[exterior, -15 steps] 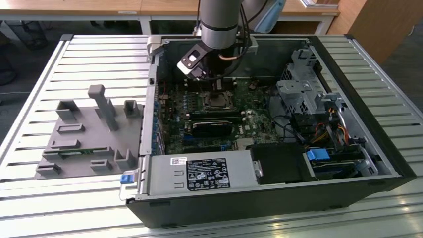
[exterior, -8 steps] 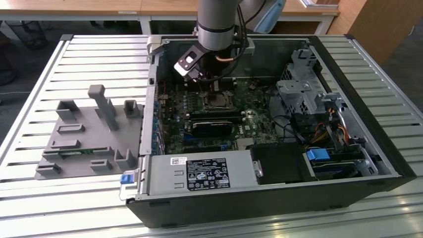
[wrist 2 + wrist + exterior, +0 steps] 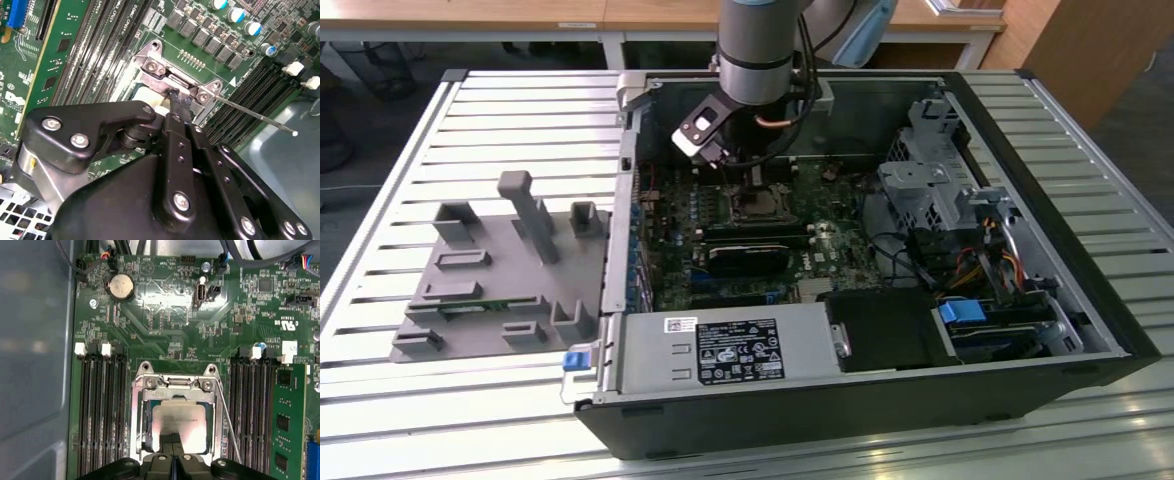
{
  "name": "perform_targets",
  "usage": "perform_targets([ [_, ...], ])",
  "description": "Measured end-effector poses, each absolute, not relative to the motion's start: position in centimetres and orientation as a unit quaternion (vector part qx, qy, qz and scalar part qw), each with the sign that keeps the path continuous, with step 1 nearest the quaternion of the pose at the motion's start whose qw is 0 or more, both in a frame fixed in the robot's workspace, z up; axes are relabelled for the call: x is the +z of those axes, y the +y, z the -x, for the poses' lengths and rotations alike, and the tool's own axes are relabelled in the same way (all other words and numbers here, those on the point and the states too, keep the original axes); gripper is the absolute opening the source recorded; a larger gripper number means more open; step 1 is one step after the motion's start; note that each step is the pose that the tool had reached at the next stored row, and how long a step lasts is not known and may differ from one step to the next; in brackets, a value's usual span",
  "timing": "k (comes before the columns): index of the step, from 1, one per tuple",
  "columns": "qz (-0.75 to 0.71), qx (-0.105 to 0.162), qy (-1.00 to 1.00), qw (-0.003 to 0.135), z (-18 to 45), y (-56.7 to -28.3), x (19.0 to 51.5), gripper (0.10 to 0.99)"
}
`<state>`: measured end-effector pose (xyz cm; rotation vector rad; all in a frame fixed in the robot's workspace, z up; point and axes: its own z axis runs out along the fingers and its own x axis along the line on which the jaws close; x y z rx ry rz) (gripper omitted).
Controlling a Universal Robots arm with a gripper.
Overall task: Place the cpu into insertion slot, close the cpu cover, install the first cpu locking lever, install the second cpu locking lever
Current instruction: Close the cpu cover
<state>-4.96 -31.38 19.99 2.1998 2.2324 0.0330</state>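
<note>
Low over the middle of the board, the black two-fingered claw (image 3: 172,440) has its tips drawn together with just a thin seam between them, and nothing can be seen held in them. In the first wrist view the tips touch down at one edge of the small flat square cpu (image 3: 180,420) with its dull silver-grey metal top. In the second wrist view the claw (image 3: 179,100) stands just beside the screwed hinge bracket.

The cpu lies flat and square inside the small dark insertion slot (image 3: 145,427), so the first step looks done. The thin silvery metal cpu cover (image 3: 138,415), a frame plate with a square window, appears to lie down around the chip, which shows through the window. The closing step therefore seems done or nearly so.

A thin steel-wire locking lever (image 3: 250,112) juts out slantwise past the socket, apart from the frame, and looks unlatched. Whether a second lever is latched cannot be told, so the lever work seems left to do.

Around the socket spreads the green motherboard (image 3: 165,325) with its long black memory slots (image 3: 100,410). The board sits in an open black computer case (image 3: 854,420) on a slatted metal tabletop (image 3: 480,130).
</note>
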Motion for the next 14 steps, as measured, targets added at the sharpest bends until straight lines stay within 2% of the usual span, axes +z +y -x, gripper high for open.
perform_targets([
  [14, -0.701, 0.011, 0.713, 0.003, 4.3, -31.4, 21.0, 0.106],
])
